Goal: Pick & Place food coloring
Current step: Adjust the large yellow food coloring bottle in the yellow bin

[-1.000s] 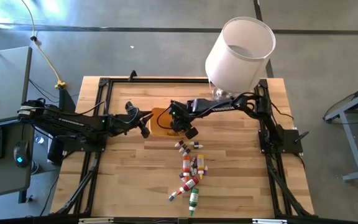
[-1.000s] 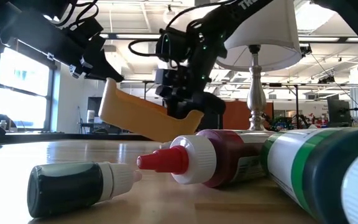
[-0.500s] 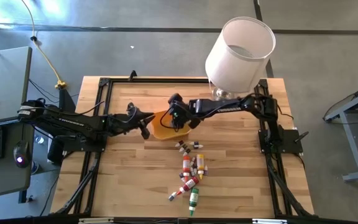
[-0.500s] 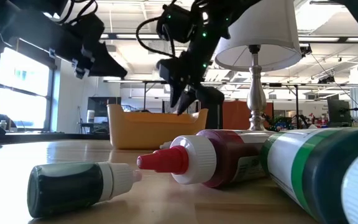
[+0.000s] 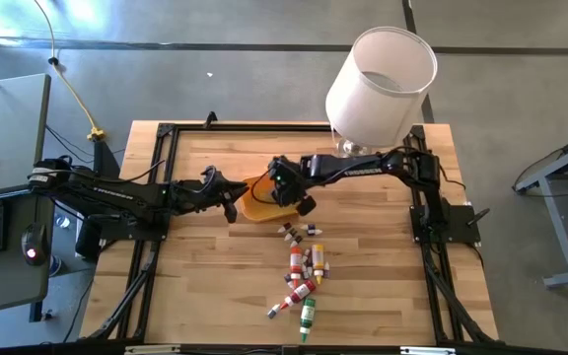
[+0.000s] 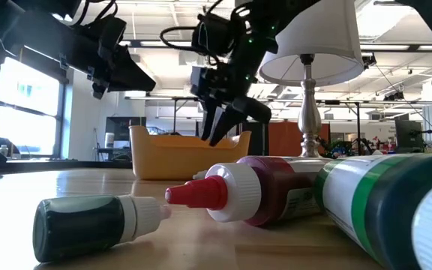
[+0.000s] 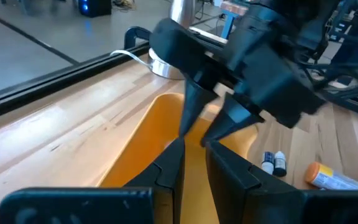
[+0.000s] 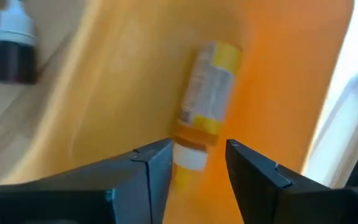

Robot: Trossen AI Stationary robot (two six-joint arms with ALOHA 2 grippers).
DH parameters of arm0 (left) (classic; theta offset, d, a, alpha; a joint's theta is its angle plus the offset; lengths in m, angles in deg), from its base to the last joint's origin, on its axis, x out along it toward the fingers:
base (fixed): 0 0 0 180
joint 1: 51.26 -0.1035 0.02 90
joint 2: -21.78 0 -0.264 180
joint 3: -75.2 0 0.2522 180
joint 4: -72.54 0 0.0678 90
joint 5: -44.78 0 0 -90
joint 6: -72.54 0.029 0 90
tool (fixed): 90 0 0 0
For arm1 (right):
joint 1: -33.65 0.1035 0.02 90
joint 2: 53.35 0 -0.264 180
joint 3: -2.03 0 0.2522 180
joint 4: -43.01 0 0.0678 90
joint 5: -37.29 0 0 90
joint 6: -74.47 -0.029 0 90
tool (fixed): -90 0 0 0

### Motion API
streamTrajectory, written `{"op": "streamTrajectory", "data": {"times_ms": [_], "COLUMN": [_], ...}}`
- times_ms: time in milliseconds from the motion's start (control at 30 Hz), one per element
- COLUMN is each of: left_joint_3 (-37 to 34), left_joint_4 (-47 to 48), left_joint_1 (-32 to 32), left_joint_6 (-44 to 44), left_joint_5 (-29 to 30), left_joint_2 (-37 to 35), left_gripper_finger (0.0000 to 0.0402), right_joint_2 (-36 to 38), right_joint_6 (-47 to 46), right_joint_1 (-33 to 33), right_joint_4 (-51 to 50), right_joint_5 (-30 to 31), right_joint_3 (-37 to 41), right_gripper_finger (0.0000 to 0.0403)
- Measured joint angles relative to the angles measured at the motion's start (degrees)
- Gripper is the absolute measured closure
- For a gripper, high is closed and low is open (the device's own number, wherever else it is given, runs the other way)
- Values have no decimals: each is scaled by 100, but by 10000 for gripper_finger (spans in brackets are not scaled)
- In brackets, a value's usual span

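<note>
Table of pale wooden planks (image 5: 363,286) seen from above, with my two dark arms reaching toward an orange tray (image 5: 255,202) near its middle. My right gripper (image 5: 301,205) hangs over the tray's right edge, its two fingers spread apart and holding nothing. Through my right wrist camera I look between those fingers at a yellow bottle (image 8: 207,99) with a white cap, lying on its side on the tray's orange floor. My left gripper (image 5: 228,200) sits at the tray's left end; its fingers are nearly closed with only a narrow gap, and I cannot tell whether they pinch the tray's rim.

The rest of the food coloring (image 5: 302,268) lies loose on the table, in a scattered trail of small red, orange, yellow and green bottles between the tray and the table's near edge. From table height, a dark green bottle (image 6: 96,226) and a red-tipped bottle (image 6: 238,191) lie on their sides in front. A white-shaded lamp (image 5: 381,77) stands at the table's far right corner.
</note>
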Motion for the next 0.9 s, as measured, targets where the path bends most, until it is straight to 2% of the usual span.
{"op": "streamTrajectory", "data": {"times_ms": [233, 533, 667, 900], "left_joint_3": [0, 0, 0, 0], "left_joint_4": [6, 21, 23, 44], "left_joint_1": [0, 0, 0, 0], "left_joint_6": [-19, 45, 139, 155], "left_joint_5": [-4, 4, 14, 28], "left_joint_2": [0, -2, -1, -1], "left_gripper_finger": [340, 340, 340, 340], "right_joint_2": [-325, -787, -832, -837], "right_joint_6": [-543, -446, -528, -574], "right_joint_1": [-357, -403, -457, -496], "right_joint_4": [87, 125, 149, 108], "right_joint_5": [-735, -1000, -1222, -1228], "right_joint_3": [-4, -39, -37, -29], "right_gripper_finger": [236, 233, 233, 237]}}
